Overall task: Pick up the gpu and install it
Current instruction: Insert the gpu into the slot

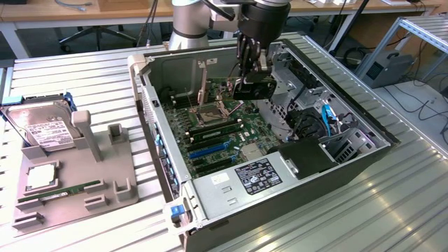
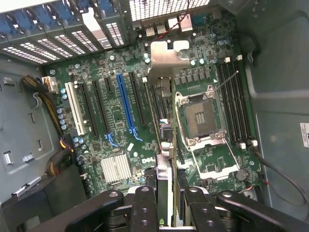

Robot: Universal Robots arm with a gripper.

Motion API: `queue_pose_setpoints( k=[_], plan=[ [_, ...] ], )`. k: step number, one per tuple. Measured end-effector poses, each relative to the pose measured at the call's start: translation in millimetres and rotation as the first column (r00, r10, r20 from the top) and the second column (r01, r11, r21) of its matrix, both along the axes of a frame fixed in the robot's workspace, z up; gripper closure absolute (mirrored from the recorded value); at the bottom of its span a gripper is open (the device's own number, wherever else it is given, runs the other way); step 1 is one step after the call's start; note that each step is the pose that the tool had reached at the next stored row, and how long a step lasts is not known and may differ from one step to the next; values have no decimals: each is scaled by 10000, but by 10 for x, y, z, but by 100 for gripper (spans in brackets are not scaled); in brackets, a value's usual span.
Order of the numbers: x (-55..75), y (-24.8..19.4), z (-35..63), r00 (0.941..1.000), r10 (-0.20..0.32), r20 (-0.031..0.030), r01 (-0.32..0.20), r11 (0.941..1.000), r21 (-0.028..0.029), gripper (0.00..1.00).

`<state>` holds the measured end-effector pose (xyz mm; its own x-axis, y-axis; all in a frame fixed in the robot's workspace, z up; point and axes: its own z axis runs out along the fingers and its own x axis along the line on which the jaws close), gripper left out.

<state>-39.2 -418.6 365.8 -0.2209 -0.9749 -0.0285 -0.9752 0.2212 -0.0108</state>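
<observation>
While it hangs inside the open grey metal computer case (image 1: 175,68), the black gripper (image 2: 168,195) has its fingers clamped on the thin dark gpu (image 2: 165,133). Held edge-on, the card is over the green motherboard (image 2: 212,159), beside the silver processor socket (image 2: 200,116).

Exterior view: high, angled down across the tabletop (image 1: 364,220) into the open computer case (image 1: 168,68). Wrist view: just behind the pincer (image 2: 168,193), close above the motherboard (image 2: 96,145), which both views share.

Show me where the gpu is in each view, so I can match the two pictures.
Exterior view: gpu held in the claw, above the board inside the open case.
Wrist view: gpu edge-on in the claw, beside the processor socket.
Shared landmark: the processor socket.
</observation>
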Motion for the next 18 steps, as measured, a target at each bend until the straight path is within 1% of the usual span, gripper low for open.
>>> queue_pose_setpoints(
  k=[18],
  plan=[
    [0, 0, -2, 9994, 360, 0, -360, 9994, 0, 73]
  ],
)
